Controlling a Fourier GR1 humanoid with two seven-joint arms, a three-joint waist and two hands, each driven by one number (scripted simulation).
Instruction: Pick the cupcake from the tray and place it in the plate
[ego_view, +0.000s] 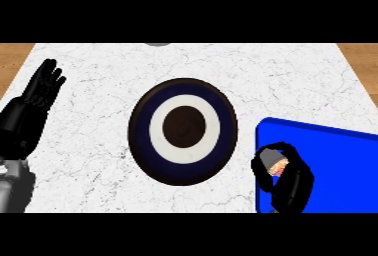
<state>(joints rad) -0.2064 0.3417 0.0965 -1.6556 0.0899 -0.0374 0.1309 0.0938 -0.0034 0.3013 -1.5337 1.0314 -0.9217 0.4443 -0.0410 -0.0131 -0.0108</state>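
Note:
The cupcake, with a grey wrapper and pinkish top, sits at the left edge of the blue tray at the lower right. My right hand is curled round it from the right and below, thumb and fingers arching over it and hiding most of it. The plate lies in the middle of the counter, dark blue with a white ring and a dark centre, and holds nothing. My left hand rests at the far left, fingers straight and pointing up, away from everything.
The white marble counter fills the view, with wooden floor beyond its far corners. A small grey shape shows at the counter's far edge.

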